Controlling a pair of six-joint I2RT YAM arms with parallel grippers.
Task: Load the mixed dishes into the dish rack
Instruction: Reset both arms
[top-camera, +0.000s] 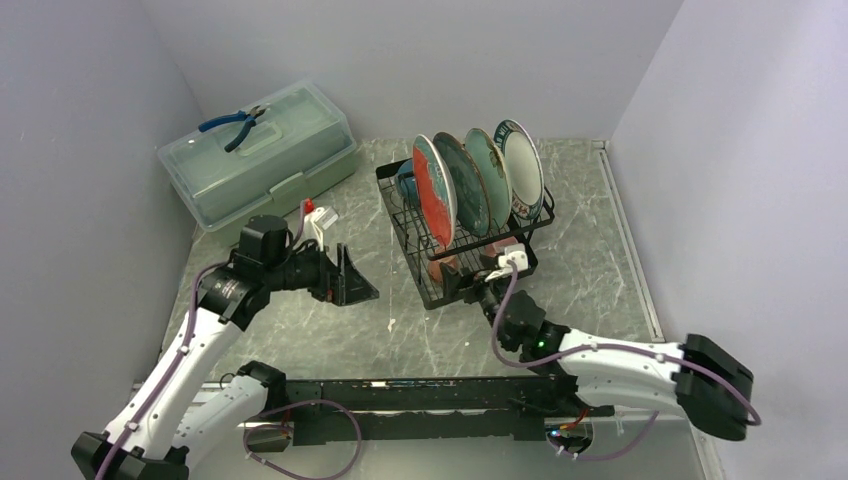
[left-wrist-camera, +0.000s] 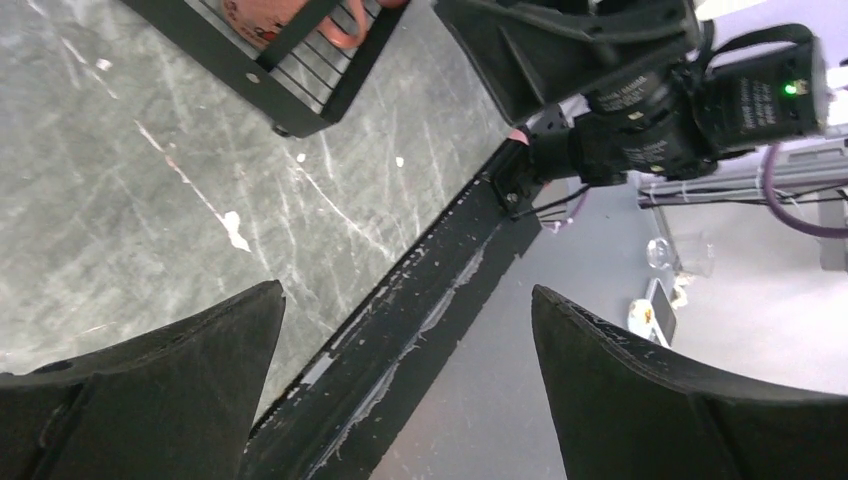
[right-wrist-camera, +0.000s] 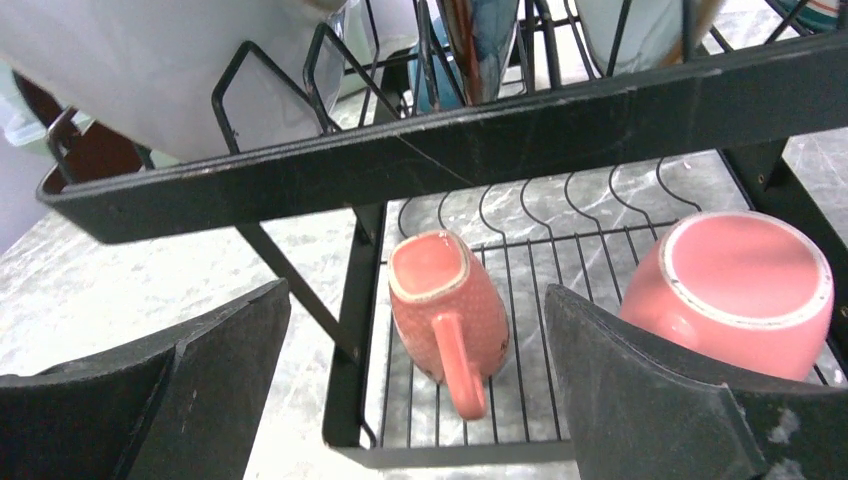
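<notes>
In the dish rack (right-wrist-camera: 450, 140): four plates (top-camera: 475, 180) standing up, two pink mugs (right-wrist-camera: 445, 310) underneath | left hand (left-wrist-camera: 405, 295), right hand (right-wrist-camera: 418, 295) both wide open, holding nothing | looks pretty much done imo

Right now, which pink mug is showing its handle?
The left mug in the right wrist view, lying on its side low in the dish rack. The right mug shows only its round end.

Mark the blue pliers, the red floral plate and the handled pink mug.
blue pliers (top-camera: 244, 121), top external view, on the handles.
red floral plate (top-camera: 436, 192), top external view, middle of its face.
handled pink mug (right-wrist-camera: 452, 295), right wrist view, its side.
</notes>
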